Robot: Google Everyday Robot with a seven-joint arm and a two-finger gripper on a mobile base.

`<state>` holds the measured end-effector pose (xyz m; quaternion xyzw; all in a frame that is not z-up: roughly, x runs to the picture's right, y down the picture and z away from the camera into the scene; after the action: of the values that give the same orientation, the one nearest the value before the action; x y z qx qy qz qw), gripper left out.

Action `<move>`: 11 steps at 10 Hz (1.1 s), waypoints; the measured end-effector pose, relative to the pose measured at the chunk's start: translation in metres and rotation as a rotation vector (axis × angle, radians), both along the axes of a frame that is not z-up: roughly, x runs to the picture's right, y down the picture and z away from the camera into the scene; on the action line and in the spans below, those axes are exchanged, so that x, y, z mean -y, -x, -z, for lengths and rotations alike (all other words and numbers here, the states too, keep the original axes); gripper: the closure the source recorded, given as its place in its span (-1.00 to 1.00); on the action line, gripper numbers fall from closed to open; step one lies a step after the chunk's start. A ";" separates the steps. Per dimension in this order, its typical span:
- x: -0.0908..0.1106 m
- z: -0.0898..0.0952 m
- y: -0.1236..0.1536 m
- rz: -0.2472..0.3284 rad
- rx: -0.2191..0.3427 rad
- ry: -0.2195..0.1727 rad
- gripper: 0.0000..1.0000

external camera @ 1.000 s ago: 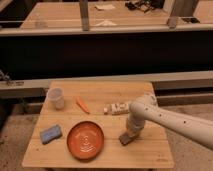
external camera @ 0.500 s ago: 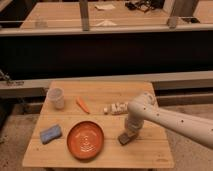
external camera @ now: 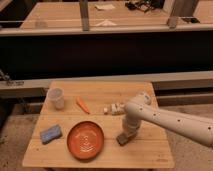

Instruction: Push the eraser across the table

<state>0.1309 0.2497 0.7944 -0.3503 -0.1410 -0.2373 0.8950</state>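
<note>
The eraser (external camera: pixel 120 140) is a small dark block lying on the light-wood table (external camera: pixel 150 150), just right of the orange plate. My white arm reaches in from the right and bends down over it. The gripper (external camera: pixel 125 134) points down at the eraser's top right side and looks to be touching it. The wrist hides part of the eraser.
An orange plate (external camera: pixel 85 139) lies front centre and a blue block (external camera: pixel 50 133) front left. A pale cup (external camera: pixel 56 98), an orange carrot-like piece (external camera: pixel 82 105) and a white patterned bottle (external camera: pixel 115 108) stand further back. A dark counter runs behind the table.
The gripper has stayed low at the eraser and edged very slightly left. The other things have not moved.
</note>
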 end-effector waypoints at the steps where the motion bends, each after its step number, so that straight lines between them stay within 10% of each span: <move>1: 0.000 0.000 -0.001 -0.001 -0.001 0.000 0.74; 11: 0.002 -0.001 0.016 0.039 0.013 -0.006 0.74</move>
<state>0.1151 0.2478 0.7957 -0.3487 -0.1391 -0.2575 0.8903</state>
